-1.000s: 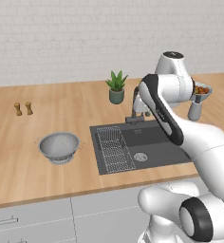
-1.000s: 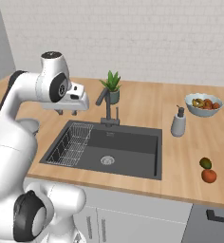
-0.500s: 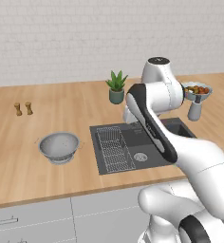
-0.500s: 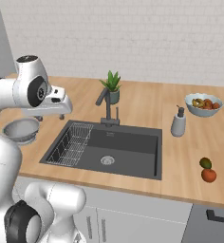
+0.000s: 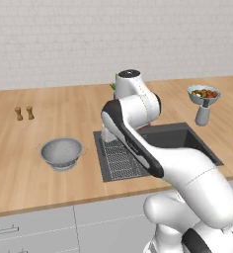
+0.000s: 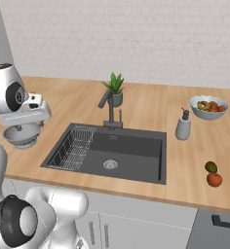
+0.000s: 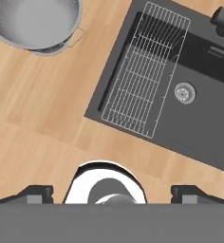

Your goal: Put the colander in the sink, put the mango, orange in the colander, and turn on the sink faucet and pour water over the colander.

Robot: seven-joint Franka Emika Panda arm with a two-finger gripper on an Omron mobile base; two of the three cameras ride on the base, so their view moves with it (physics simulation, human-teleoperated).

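Nothing was done yet: my colander (image 5: 62, 152) sat on the table (image 5: 19, 163) at the sink's (image 6: 131, 151) nine o'clock, mango (image 6: 211, 167) and orange (image 6: 214, 180) untouched, fingers (image 7: 34, 193) apart.

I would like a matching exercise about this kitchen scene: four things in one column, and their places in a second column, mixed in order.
Things:
1. colander
2. wire rack
3. mango
4. potted plant

Places:
A. inside the sink, at one side
B. on the counter, right next to the orange
C. behind the sink faucet
D. on the counter, outside the sink, beside the rack side

Pairs: 1-D, 2-A, 3-B, 4-C
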